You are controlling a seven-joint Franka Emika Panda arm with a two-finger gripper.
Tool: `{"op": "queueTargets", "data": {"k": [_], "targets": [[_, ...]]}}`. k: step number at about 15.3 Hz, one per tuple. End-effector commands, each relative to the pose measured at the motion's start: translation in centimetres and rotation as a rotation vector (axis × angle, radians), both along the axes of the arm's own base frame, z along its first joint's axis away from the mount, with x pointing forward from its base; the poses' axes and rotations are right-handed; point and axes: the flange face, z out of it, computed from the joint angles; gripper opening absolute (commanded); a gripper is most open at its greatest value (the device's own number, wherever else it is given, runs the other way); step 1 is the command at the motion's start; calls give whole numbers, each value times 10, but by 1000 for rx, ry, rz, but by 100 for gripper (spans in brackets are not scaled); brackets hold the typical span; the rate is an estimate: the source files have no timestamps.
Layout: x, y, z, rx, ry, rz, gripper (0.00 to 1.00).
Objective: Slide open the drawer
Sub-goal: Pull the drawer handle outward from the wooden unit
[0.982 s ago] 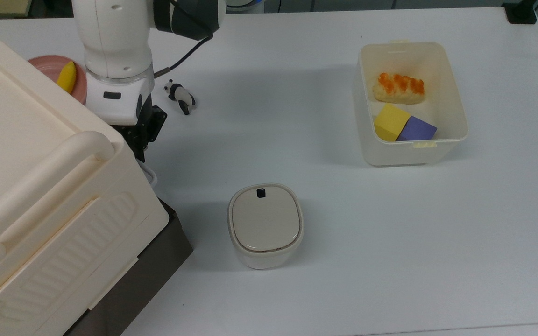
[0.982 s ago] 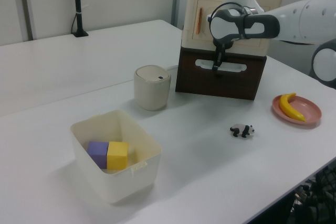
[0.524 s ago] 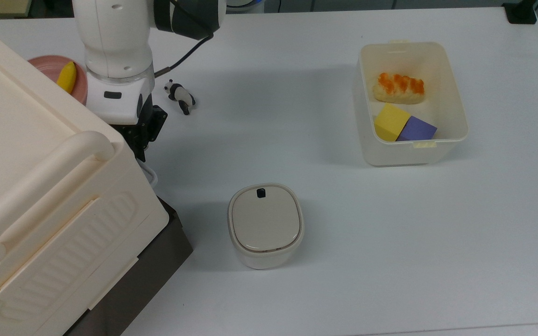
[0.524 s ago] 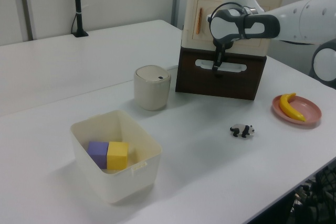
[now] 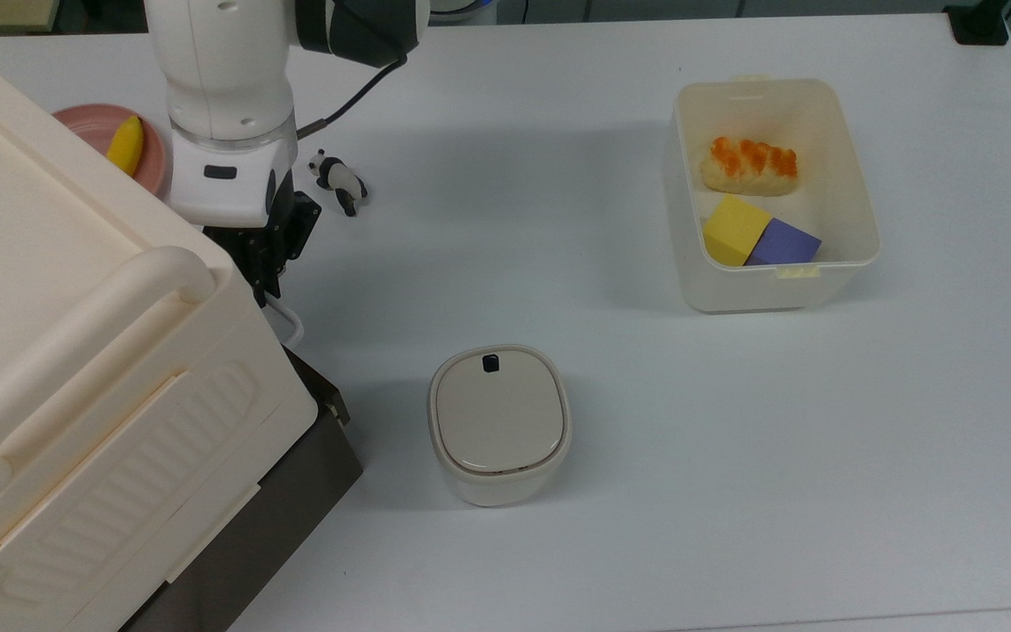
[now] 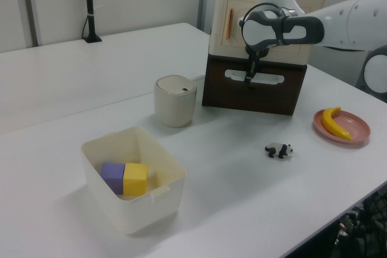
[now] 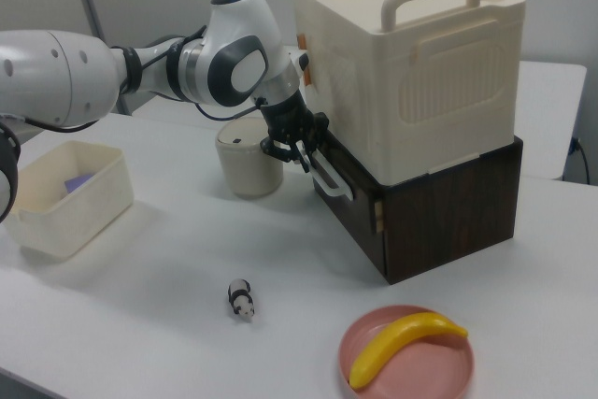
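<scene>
Dark-brown wood marks the drawer [image 7: 360, 207], which sits under the big cream cabinet [image 7: 420, 53] at the top view's left edge of the white worktop [image 5: 611, 456]. My tool [image 7: 301, 153] is at its front, fingers closed around the thin white loop handle [image 7: 329, 178]. In the right view a lighter wood side edge shows just proud of the dark case. A lidded cream pot [image 5: 498, 424] stands near the drawer's corner; a toy panda [image 5: 339, 180] lies beside my arm.

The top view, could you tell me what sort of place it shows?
Probably a robot lab tabletop: a Panda arm over a plain white table set with props, a toy panda and a bin of foam blocks.
</scene>
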Motion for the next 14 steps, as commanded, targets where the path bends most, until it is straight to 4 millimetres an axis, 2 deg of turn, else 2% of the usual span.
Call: {"op": "queueTargets", "data": {"k": [1,14], "targets": [[-18,18,16,12,-10,5,5],[-35,37,18,17,50,26,5]]}}
